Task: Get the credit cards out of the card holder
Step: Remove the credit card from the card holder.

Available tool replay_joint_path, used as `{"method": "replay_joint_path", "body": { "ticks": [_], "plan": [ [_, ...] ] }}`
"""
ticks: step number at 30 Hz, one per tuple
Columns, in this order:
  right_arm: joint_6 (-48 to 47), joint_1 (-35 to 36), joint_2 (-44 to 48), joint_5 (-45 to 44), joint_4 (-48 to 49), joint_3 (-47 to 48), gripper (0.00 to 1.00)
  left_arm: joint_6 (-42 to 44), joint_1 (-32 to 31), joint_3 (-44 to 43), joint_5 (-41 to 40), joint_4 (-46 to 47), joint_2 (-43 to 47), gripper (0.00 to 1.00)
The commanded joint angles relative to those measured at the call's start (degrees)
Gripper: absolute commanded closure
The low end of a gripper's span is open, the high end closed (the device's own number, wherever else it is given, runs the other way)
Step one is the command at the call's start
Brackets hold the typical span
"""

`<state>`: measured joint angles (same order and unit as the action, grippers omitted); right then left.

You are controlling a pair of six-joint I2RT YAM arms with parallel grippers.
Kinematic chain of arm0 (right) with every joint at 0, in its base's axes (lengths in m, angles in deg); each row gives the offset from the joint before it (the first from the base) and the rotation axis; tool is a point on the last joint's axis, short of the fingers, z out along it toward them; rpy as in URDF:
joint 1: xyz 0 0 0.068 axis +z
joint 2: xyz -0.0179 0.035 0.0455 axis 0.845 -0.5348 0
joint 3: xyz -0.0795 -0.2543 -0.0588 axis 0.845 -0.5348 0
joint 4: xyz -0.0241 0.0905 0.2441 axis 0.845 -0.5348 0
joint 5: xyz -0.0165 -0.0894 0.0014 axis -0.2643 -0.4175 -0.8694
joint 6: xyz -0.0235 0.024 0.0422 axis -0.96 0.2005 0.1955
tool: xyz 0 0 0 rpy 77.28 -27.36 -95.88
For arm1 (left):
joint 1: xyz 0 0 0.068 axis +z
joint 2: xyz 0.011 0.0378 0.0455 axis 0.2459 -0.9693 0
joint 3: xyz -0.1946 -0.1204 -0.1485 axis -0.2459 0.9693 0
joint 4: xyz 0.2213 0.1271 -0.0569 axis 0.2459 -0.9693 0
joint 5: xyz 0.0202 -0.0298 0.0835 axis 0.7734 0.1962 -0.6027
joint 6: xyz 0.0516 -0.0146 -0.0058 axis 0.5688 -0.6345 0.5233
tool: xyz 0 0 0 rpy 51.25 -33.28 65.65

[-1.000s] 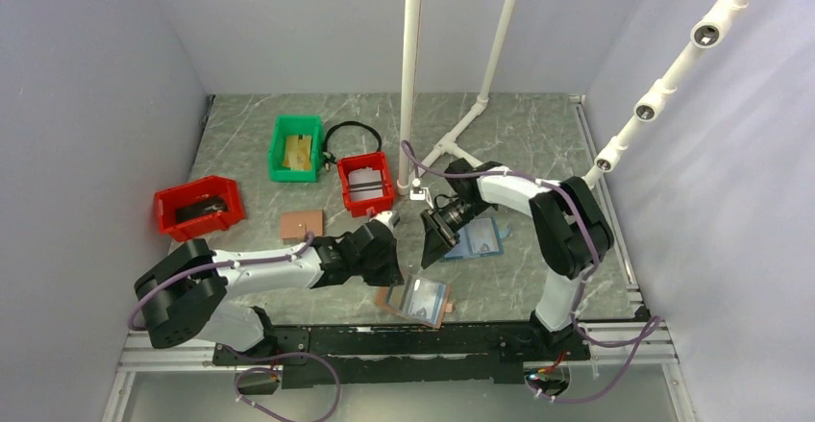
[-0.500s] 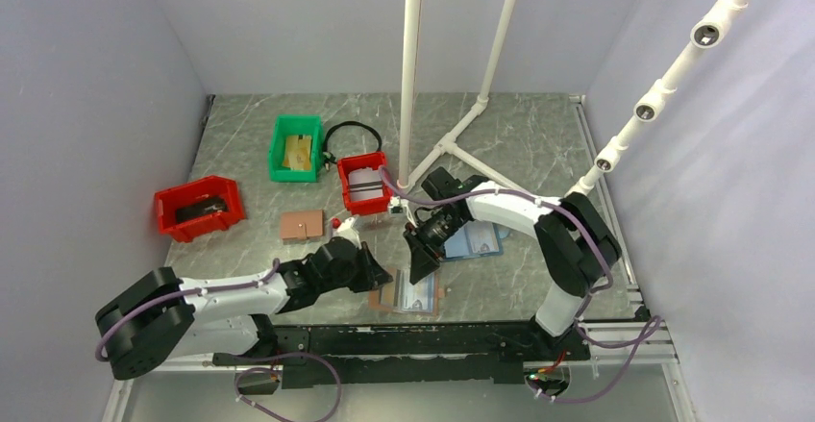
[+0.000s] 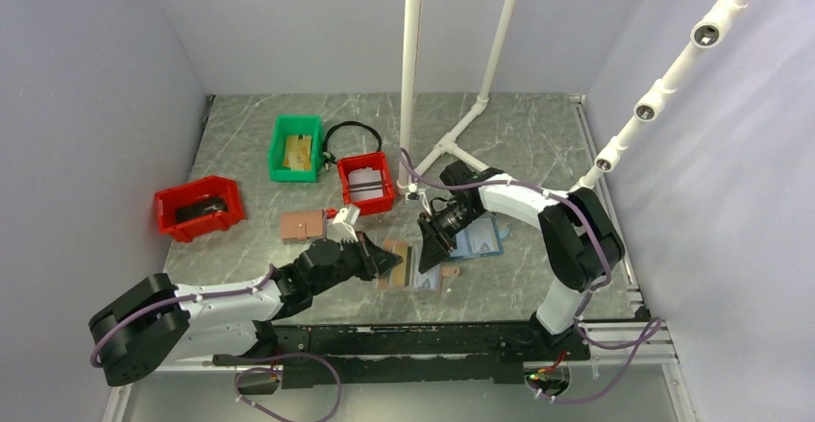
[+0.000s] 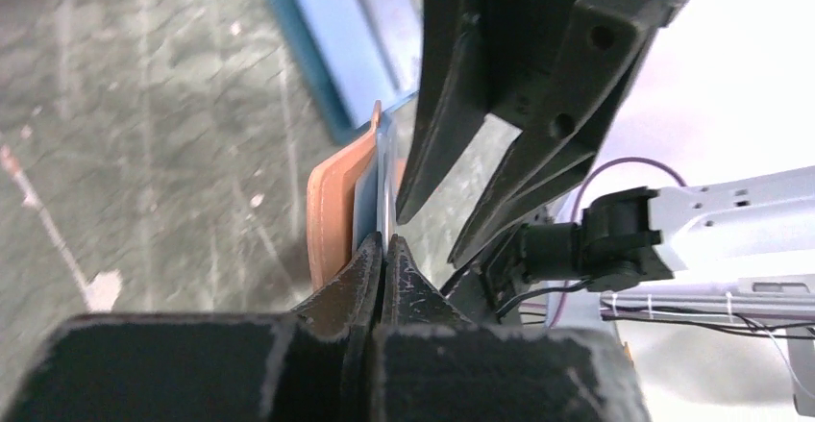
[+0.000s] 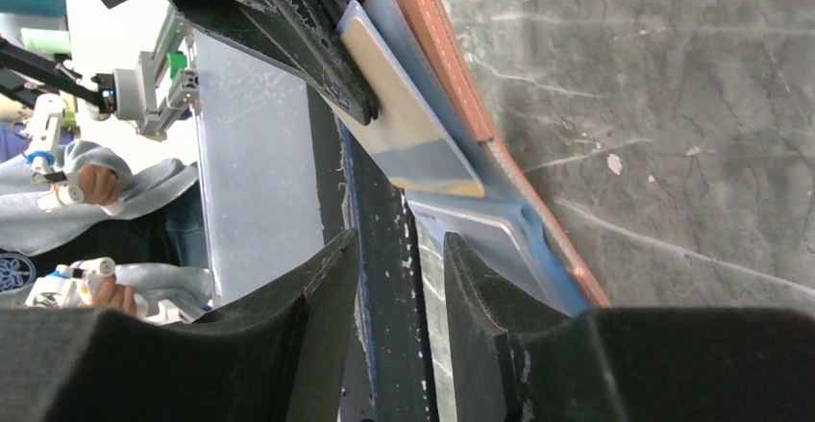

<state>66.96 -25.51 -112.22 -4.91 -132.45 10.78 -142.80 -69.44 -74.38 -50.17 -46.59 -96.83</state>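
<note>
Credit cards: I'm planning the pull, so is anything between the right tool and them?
Nothing visible does. The open right tool faces the cards with only a bare gap ahead; the left tool clamps the holder at its far edge, beyond them.

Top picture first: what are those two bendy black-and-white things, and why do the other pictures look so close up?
They are robot arms, a left arm and a right arm, bolted to a table. The top picture looks down from above. The other two come from little cameras on the wrists, so things look huge. The left fingers are pinched shut on a brown card holder with blue inside. The right fingers are open, facing a pale card tucked in it. Nearby: red bins, a green bin, a blue holder.
</note>
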Motion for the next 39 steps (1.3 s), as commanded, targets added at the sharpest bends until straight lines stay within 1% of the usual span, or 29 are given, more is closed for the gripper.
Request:
{"method": "replay_joint_path", "body": {
  "ticks": [1,7,9,12,15,18,21,25,32,33,36,39],
  "plan": [
    [-4.9,-1.1,4.5,6.0,-2.5,2.1,0.59,2.8,0.2,0.2,1.7,13.8,0.3,1.0],
    [-7.9,-4.6,6.3,9.6,-5.1,2.4,0.59,2.1,0.1,0.1,4.0,21.7,-2.2,1.0],
    [-11.7,-5.5,6.2,12.0,-9.3,3.5,0.59,1.8,-0.1,-0.4,4.6,22.7,-2.9,1.0],
    [-20.4,-6.8,5.4,15.7,-17.7,5.7,0.59,1.8,-0.6,-2.0,5.2,23.2,-3.3,1.0],
    [-23.3,-7.7,4.9,16.8,-20.4,6.4,0.59,2.5,-1.3,-3.6,5.1,22.9,-3.2,1.0],
    [-21.2,-8.3,5.2,16.8,-19.2,5.9,0.6,3.0,-1.9,-4.6,4.6,23.8,-3.5,1.0],
    [-14.0,-8.9,7.1,15.4,-12.8,4.1,0.61,3.8,-2.7,-5.2,3.2,25.1,-3.8,1.0],
    [-9.0,-9.6,10.4,16.0,-7.2,1.9,0.6,5.0,-4.1,-6.1,1.3,26.7,-4.7,1.0],
    [-9.3,-9.7,10.6,18.3,-8.1,2.0,0.62,5.9,-5.3,-8.2,1.3,34.0,-9.7,1.0],
    [-9.3,-9.9,10.5,18.6,-8.1,1.9,0.62,6.1,-5.4,-8.5,0.0,34.8,-10.0,1.0],
    [-10.0,-10.3,10.5,19.5,-9.1,2.0,0.62,6.8,-5.8,-9.4,-1.5,34.8,-10.4,1.0],
    [-7.3,-10.7,10.8,18.4,-6.8,1.5,0.63,7.7,-6.3,-9.2,-3.6,35.3,-9.8,1.0]
  ]
}}
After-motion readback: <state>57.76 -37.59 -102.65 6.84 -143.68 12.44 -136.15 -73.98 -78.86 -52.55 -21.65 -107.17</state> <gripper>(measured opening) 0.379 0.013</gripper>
